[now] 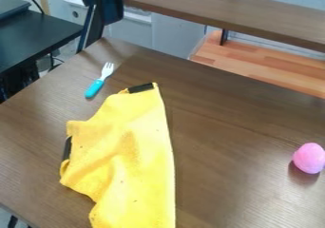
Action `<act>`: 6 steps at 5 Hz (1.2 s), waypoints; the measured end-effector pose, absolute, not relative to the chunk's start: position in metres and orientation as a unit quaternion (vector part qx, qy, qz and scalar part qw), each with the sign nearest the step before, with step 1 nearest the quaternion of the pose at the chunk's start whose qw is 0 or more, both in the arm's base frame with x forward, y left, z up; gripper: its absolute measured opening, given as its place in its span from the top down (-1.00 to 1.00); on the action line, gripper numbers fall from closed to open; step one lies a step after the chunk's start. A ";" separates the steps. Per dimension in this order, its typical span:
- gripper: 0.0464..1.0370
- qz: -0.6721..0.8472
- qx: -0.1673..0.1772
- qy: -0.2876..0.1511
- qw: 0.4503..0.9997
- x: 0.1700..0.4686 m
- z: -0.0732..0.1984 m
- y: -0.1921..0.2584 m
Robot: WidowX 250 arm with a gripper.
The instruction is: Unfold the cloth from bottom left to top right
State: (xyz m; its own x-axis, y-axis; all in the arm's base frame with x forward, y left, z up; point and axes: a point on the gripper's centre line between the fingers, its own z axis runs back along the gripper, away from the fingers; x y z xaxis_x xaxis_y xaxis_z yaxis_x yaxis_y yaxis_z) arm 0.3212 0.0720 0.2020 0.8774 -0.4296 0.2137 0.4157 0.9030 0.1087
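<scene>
A single camera looks down at a slant across the tabletop [222, 127].

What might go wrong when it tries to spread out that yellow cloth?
The fork lies close to the upper left of the cloth, so a sideways drag might sweep it along. The pink object on the right is rounded and could roll if the opening cloth bumps it. The cloth's left side is rumpled, so a grip there might pinch several folds together.
</scene>
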 end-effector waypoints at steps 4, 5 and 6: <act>-0.93 -0.092 -0.058 -0.100 0.989 0.276 0.157 0.138; -0.93 -0.055 -0.057 -0.095 0.992 0.258 0.128 0.151; -0.93 -0.045 -0.038 -0.098 0.993 0.246 0.098 0.168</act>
